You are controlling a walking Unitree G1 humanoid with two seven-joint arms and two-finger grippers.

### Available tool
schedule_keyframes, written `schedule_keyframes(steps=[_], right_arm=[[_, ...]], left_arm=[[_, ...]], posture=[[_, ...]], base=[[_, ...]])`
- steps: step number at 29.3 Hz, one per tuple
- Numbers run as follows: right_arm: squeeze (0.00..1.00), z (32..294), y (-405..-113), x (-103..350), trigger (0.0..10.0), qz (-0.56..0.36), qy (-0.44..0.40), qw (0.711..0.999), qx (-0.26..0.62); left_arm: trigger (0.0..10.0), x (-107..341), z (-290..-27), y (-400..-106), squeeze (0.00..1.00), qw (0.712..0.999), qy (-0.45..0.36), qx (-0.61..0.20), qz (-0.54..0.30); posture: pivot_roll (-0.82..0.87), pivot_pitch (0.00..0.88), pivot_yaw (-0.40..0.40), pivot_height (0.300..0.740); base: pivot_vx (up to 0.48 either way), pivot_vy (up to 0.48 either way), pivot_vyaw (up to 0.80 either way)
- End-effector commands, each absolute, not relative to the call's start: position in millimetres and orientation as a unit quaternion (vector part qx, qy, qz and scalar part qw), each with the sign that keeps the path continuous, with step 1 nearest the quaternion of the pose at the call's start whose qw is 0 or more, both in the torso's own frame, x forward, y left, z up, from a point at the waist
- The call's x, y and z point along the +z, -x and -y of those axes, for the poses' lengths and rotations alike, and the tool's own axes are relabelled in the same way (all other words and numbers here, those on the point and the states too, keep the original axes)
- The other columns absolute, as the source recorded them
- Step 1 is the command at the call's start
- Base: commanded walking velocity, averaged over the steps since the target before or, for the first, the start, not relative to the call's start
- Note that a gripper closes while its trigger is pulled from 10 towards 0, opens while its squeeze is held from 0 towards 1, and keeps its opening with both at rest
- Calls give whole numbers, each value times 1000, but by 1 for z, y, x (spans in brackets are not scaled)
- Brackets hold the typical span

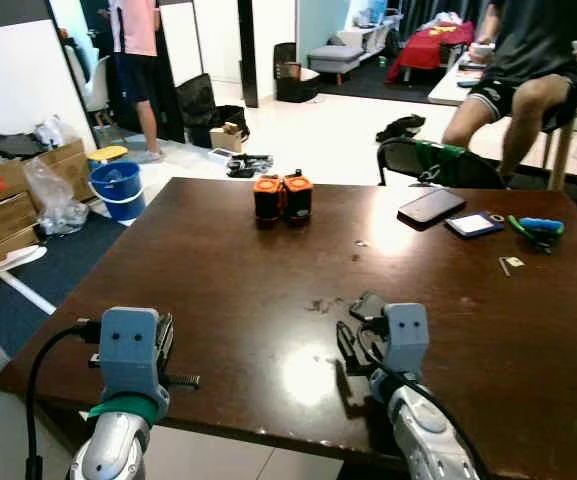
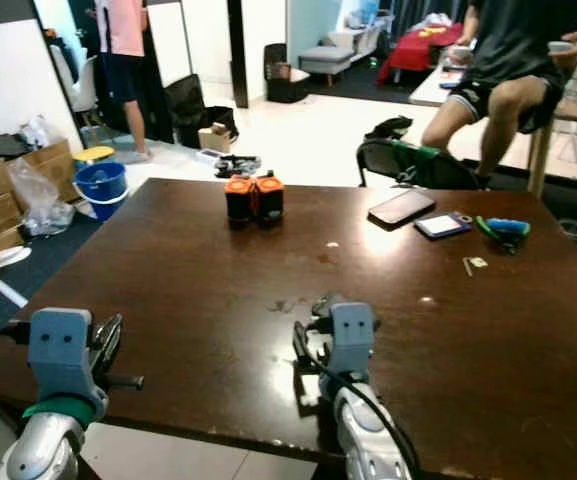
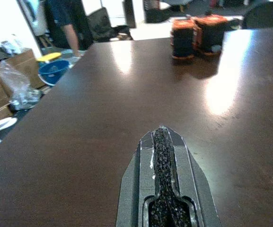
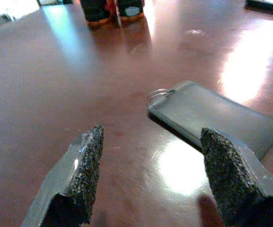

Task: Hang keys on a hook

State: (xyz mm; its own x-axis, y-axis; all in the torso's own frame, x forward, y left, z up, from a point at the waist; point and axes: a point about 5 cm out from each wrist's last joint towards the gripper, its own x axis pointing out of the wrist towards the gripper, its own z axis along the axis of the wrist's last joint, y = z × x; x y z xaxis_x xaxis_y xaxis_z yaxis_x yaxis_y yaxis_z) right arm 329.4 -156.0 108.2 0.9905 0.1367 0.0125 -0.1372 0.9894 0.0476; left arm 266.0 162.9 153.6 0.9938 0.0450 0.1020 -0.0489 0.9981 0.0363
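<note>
A flat black key fob [image 4: 212, 116] with a small metal ring [image 4: 157, 93] lies on the dark wooden table [image 1: 218, 270], near its middle. My right gripper [image 4: 150, 137] is open just in front of the fob, low over the table, with nothing between its fingers; it also appears in the left eye view [image 1: 360, 332], where the fob [image 1: 368, 303] lies just beyond the fingertips. My left gripper [image 3: 161, 130] is shut and empty, hovering over the table's front left part [image 1: 164, 338].
Two orange-and-black blocks [image 1: 282, 197] stand mid-table at the far side. A phone [image 1: 431, 206], a small blue card [image 1: 474, 224] and green-blue pliers [image 1: 538, 228] lie at the far right. A person [image 1: 528, 60] sits beyond the table; another stands at back left [image 1: 136, 60]. A blue bucket [image 1: 118, 188] is on the floor.
</note>
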Motion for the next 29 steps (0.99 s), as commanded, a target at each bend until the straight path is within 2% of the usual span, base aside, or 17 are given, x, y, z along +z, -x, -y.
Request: schedule_keyframes(steps=[1, 6, 12, 20, 25, 27, 29], right_arm=[[0, 153, -326, 109, 10000, 12, -29, 996, 78], [0, 160, -322, 109, 10000, 14, -26, 997, 71], [0, 198, -314, 102, 10000, -4, -12, 1000, 8], [0, 229, -306, 98, 10000, -17, 0, 999, -37], [0, 232, -303, 97, 10000, -22, -6, 999, -46], [0, 227, -301, 96, 10000, -23, -11, 999, -42], [0, 210, -300, 94, 10000, -25, -25, 999, -21]], left_arm=[[10000, 151, -168, -262, 0, 999, -19, 29, 40], [10000, 149, -168, -258, 0, 998, -14, 36, 41], [10000, 144, -161, -256, 0, 999, 1, 35, 38], [10000, 145, -159, -258, 0, 999, 1, 24, 38], [10000, 145, -160, -258, 0, 999, 3, 22, 38], [10000, 146, -160, -258, 0, 999, 4, 22, 38], [10000, 146, -158, -258, 0, 999, 8, 19, 39]], posture=[[-17, 18, 159, 740], [-12, 22, 157, 740], [-19, 24, 168, 740], [-28, 24, 183, 740], [-35, 23, 188, 740], [-35, 23, 188, 740], [-32, 16, 186, 740]], base=[[0, 0, 0], [0, 0, 0], [0, 0, 0], [0, 0, 0], [0, 0, 0], [0, 0, 0], [0, 0, 0]])
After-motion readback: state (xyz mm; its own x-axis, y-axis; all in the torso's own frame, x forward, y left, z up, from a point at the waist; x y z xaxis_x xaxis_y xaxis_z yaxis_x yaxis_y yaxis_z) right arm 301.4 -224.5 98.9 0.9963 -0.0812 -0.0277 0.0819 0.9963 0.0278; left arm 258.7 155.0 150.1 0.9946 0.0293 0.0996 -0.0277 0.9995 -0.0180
